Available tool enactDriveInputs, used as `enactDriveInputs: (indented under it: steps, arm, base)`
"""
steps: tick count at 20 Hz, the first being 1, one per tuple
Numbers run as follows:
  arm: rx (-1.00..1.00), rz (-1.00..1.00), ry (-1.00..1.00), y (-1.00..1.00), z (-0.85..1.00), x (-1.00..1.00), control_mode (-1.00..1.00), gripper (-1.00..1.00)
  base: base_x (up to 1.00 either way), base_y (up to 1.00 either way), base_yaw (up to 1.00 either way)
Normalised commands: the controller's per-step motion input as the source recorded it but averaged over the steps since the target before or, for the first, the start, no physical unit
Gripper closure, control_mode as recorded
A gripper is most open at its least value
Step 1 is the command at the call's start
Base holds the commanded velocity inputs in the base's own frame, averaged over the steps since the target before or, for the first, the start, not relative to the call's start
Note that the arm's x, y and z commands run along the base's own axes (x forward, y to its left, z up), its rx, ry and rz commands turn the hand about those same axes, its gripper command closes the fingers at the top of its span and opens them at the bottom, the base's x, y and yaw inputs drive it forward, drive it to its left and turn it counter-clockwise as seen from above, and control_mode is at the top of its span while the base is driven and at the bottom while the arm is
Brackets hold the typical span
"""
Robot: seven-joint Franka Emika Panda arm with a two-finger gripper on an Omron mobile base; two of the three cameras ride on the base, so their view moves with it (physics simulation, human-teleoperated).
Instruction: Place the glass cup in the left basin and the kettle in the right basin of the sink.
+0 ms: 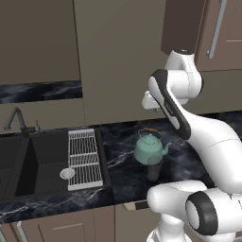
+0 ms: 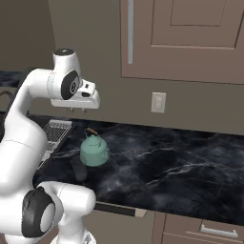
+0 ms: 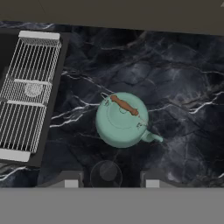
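Gripper (image 3: 108, 183) hovers high over counter (image 3: 183, 78), fingers apart, holding nothing. Glass cup (image 3: 106, 173) upright directly below, between fingertips in hand view. Mint-green kettle (image 3: 121, 120) just beyond cup, upright. White wire rack (image 3: 27, 94) off to side, over right basin (image 1: 45, 163)

Dark marbled tabletop (image 1: 123, 137) veined in white. White wire rack (image 1: 85, 159) lying flat beside it. Brown cabinet doors (image 2: 186, 38) above, long metal handle (image 2: 130, 31) upright. Pale wall outlet (image 2: 158, 102) on the backsplash. Drawer fronts (image 2: 205, 231) below.
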Motion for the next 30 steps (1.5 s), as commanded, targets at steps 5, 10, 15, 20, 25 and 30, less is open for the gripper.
enactDriveInputs:
  steps: [5,10,15,20,25,30]
  arm:
    - [0.0,0.0,0.0,0.0,-0.07,0.0,-1.0,-1.0]
    - [-0.04,0.0,0.01,0.0,-0.28,0.0,-1.0,-1.0]
    - [-0.03,0.01,0.02,0.0,-0.29,0.0,-1.0,-1.0]
    - [0.0,0.01,0.04,0.0,-0.28,0.07,-1.0,-1.0]
    - [0.0,0.0,0.06,0.0,-0.31,0.16,-1.0,-1.0]
    - [0.0,0.0,0.06,0.0,-0.31,0.22,-1.0,-1.0]
  base:
    - [0.0,0.0,0.0]
    - [0.0,0.0,0.0]
    - [0.0,0.0,0.0]
    - [0.0,0.0,0.0]
    - [0.0,0.0,0.0]
    - [0.0,0.0,0.0]
